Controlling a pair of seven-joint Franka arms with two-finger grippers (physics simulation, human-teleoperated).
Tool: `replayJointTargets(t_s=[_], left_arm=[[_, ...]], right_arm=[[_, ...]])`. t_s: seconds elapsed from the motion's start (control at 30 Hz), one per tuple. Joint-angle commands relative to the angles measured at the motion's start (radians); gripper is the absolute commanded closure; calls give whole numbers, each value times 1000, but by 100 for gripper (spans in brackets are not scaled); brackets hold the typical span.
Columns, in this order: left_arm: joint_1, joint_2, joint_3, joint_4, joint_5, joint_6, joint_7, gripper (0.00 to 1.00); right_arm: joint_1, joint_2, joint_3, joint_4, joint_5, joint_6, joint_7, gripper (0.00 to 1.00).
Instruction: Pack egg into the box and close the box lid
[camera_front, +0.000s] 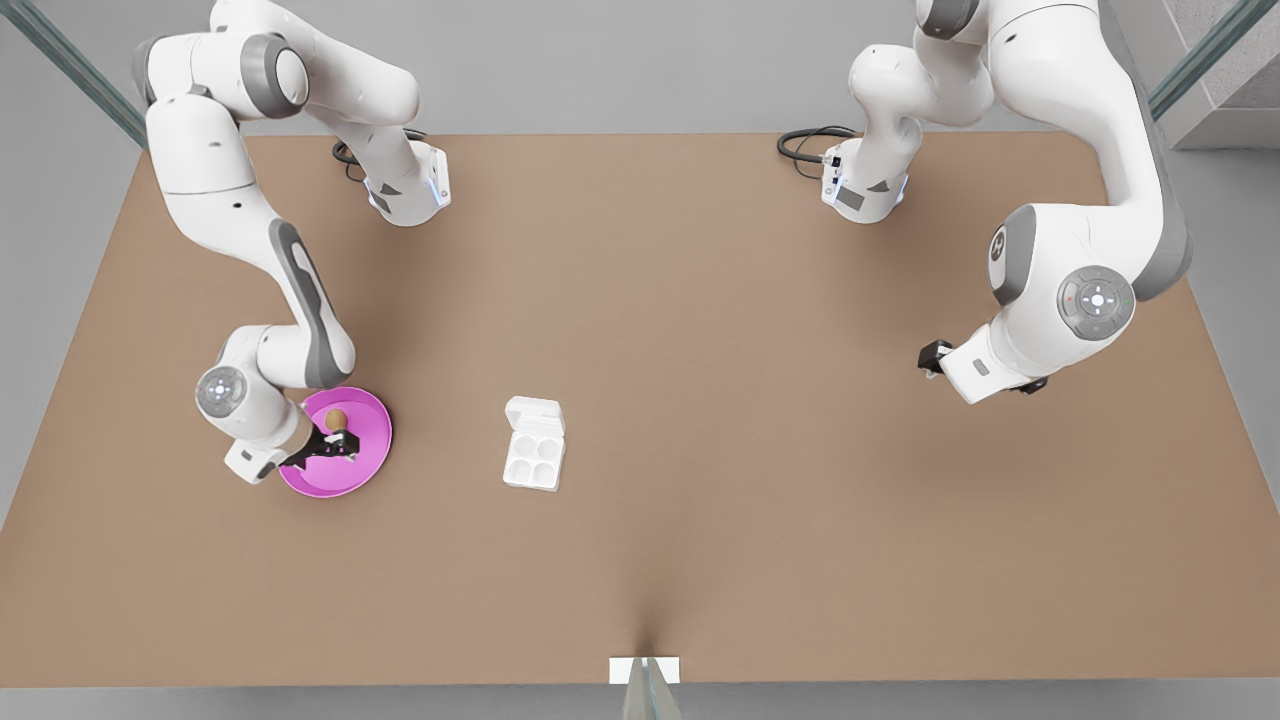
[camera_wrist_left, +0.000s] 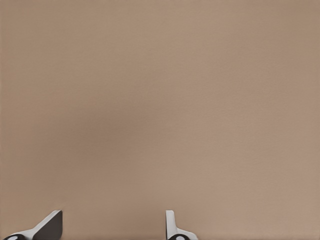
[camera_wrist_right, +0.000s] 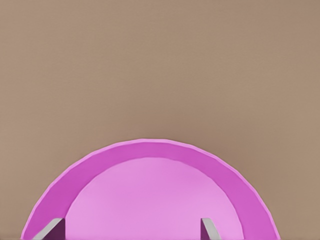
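Right tool (camera_front: 335, 440) spread over glossy round pink plate (camera_wrist_right: 150, 150) beside smooth egg (camera_front: 336, 419), left tool (camera_wrist_left: 112, 227) spread above matte table (camera_wrist_left: 160, 100)

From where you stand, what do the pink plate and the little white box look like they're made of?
The pink plate looks like smooth, glossy plastic or glazed ceramic: even colour with a soft sheen on its rim. The box seems to be moulded white plastic, with rounded hollows and a plain, smooth open lid. As these are renders, both are guesses.

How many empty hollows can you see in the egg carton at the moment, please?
4: all four hollows of the box are empty, in a two-by-two grid; the box lid lies open. The egg sits on the pink plate at the right gripper.
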Motion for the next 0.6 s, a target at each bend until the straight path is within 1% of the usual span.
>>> replayJointTargets(t_s=[0.0,0.1,0.2,0.23,0.27,0.57], left_arm=[[0,0,0,0,1,3,8,0],[0,0,1,-1,1,3,8,0],[0,0,0,-1,1,3,8,0],[0,0,1,0,1,3,8,0],[0,0,0,-1,1,3,8,0],[-1,0,0,-1,1,5,8,0]], right_arm=[[-2,5,0,0,2,7,-92,0],[-2,-33,2,-112,2,13,-63,0],[-4,-78,14,-165,4,16,-43,0],[-4,-98,14,-195,4,39,-41,0],[-4,-113,15,-240,4,103,-41,0],[-12,-122,14,-257,4,131,-35,0]])
